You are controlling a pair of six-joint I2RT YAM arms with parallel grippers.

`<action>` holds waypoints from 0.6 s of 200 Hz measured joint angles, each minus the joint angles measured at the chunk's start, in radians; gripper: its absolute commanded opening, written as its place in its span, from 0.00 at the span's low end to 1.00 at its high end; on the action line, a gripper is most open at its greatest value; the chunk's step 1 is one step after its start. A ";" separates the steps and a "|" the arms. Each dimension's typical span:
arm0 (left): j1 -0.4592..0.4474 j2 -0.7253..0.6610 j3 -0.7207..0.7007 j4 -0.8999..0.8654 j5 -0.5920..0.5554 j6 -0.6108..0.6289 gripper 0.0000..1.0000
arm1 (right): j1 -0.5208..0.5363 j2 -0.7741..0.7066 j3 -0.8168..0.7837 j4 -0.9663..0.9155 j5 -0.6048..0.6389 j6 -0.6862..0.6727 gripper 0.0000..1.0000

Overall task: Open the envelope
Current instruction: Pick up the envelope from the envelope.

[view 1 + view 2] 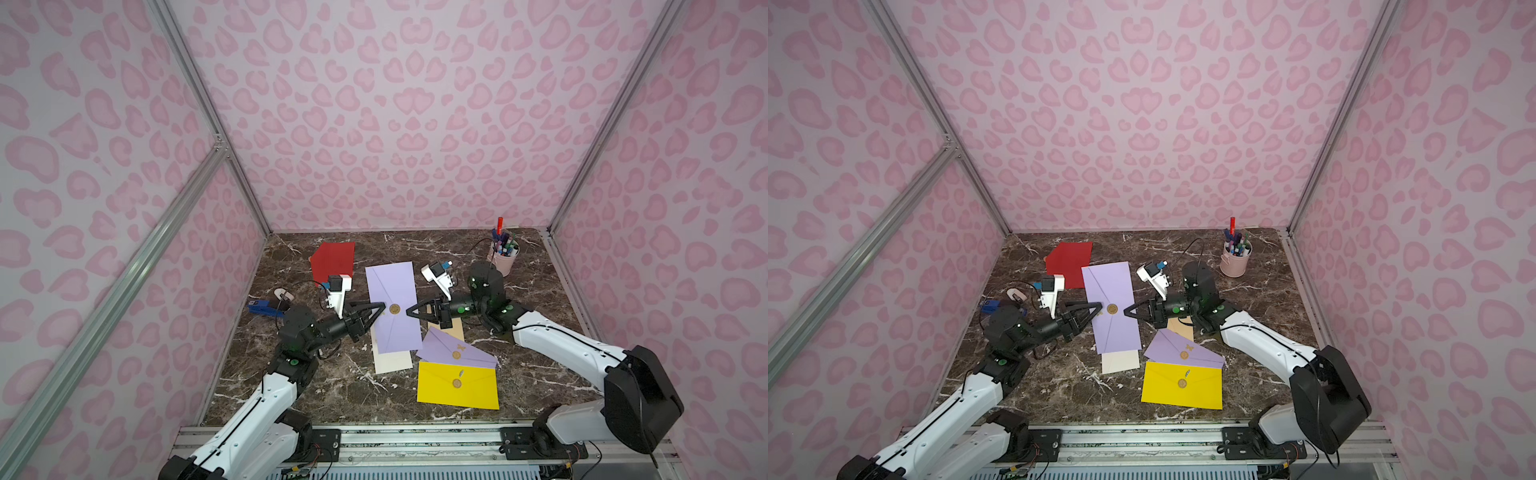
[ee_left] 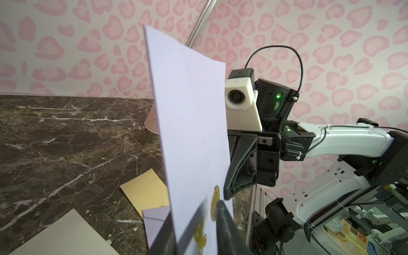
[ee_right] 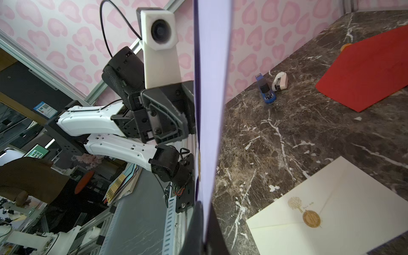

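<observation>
left tool (image 1: 381, 306) closing on lavender envelope (image 1: 395, 282) left edge; right tool (image 1: 409, 311) clamped on right edge; gold seal (image 1: 394, 308) between tips; envelope held clear of tabletop (image 1: 332, 390).

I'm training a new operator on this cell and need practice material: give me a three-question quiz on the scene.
1. True or false: the large lilac envelope lies flat on the table.
2. Which envelope lies nearest the robot's base? A red envelope, B yellow envelope, C cream envelope.
3. What fills the pink cup?
Key: 1 false, the right gripper holds it up; 2 B; 3 pens.
</observation>
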 measured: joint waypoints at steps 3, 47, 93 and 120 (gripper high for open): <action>0.000 0.000 0.000 0.000 0.002 -0.002 0.10 | 0.002 0.001 0.001 0.000 0.000 -0.002 0.00; -0.001 -0.015 -0.001 0.006 0.019 -0.006 0.04 | 0.013 0.006 0.006 -0.013 0.001 -0.022 0.00; -0.002 -0.005 -0.004 0.019 0.019 -0.006 0.05 | 0.015 -0.003 0.027 -0.053 -0.001 -0.055 0.20; -0.005 0.017 -0.013 0.041 0.023 -0.021 0.04 | 0.015 -0.015 0.058 -0.071 -0.005 -0.082 0.23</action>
